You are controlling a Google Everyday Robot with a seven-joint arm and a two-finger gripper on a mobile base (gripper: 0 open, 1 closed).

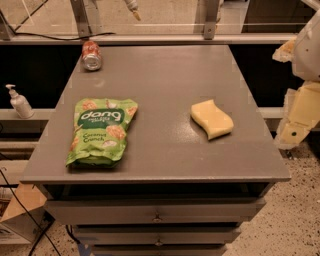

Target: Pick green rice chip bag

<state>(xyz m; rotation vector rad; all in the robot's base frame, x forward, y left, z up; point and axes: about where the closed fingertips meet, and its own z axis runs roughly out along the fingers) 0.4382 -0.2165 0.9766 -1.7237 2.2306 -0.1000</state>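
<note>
Nearest us, grey metal drawer fronts [157, 212] stack under the grey flat tabletop [165, 85] that carries everything that matters.

We start at the gripper [133, 9]. Its pale yellow fingers show at the right edge, beside the right rim of the table. We cannot tell whether it is wide or narrow. The white and pale-yellow robot arm [302, 107] fills the right edge, off the table.

From the gripper, the flat light-green crinkly rice chip bag [101, 131], with its dark green "dang" band, lies far to the left, on the near-left part of the tabletop. Its near end is close to the front edge. Its long axis runs near to far, tilted a little, with the lettered end on the far side. We judge the coming move to be a long reach to the left and down, with the grip set across the short width.

A red soda can [91, 55] lies on its side at the far-left corner, well apart from the bag and out of the way. The pale yellow wavy sponge [212, 119] sits right of centre, well apart from the bag but between it and the gripper; a low path could brush it. A white pump bottle [19, 101] stands off the table on a left ledge.
</note>
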